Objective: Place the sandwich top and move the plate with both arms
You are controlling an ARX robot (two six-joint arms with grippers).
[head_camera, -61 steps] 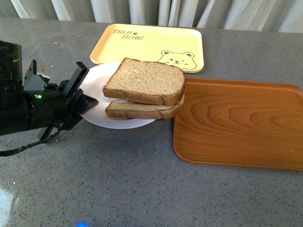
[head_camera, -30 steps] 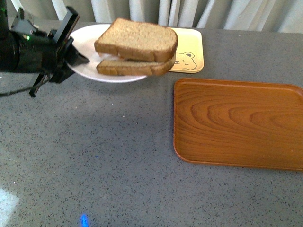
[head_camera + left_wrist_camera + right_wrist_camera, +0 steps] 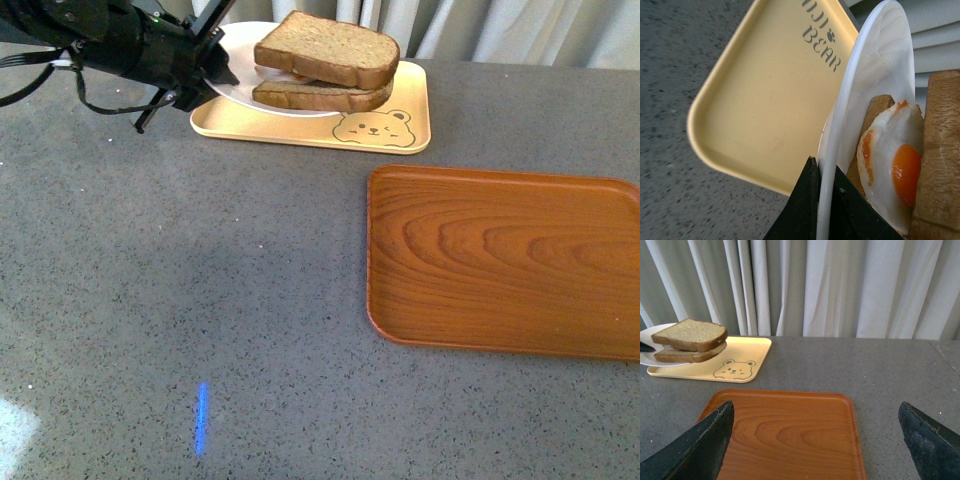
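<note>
The white plate (image 3: pixel 236 62) hangs over the left part of the yellow bear-print tray (image 3: pixel 300 125); contact with the tray cannot be told. On it lies the sandwich, with the sandwich top (image 3: pixel 330 46) over a lower slice. My left gripper (image 3: pixel 205 68) is shut on the plate's left rim. In the left wrist view its black fingers (image 3: pixel 805 200) pinch the rim (image 3: pixel 875 65), and a fried egg (image 3: pixel 895 165) shows under the sandwich top (image 3: pixel 940 150). My right gripper (image 3: pixel 815 440) stands open short of the wooden tray (image 3: pixel 785 430), far from the plate (image 3: pixel 646 359).
The brown wooden tray (image 3: pixel 505 260) lies on the grey table at the right. The yellow tray (image 3: pixel 735 367) sits at the back, close to a white curtain (image 3: pixel 840 285). My right arm does not show in the front view.
My left gripper has carried the plate with the sandwich away from the robot and rightward, from the table in front of the yellow tray to over that tray.
</note>
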